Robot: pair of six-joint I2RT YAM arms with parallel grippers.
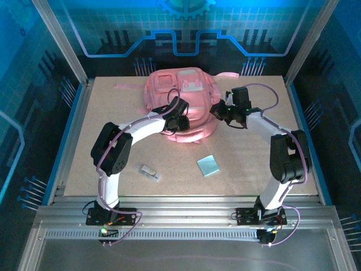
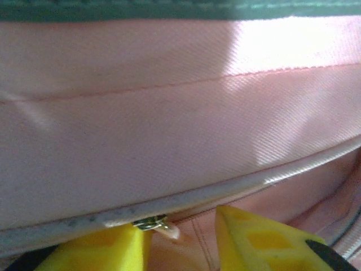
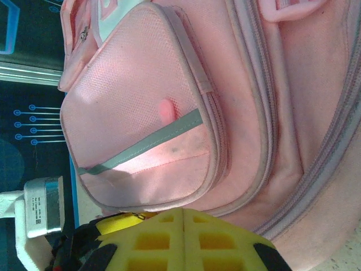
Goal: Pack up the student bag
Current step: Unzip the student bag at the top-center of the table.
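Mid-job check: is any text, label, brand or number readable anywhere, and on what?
No text can be read.
White sticker on the grey block, right wrist view: the print is too small to read.
Pale patch on the student bag: too blurred to read.

The pale speckled table (image 1: 248, 164) carries a pink backpack (image 1: 194, 96) at its far middle, a small light-blue square pad (image 1: 208, 165) nearer the front, and a small clear packet (image 1: 149, 171) left of the pad.
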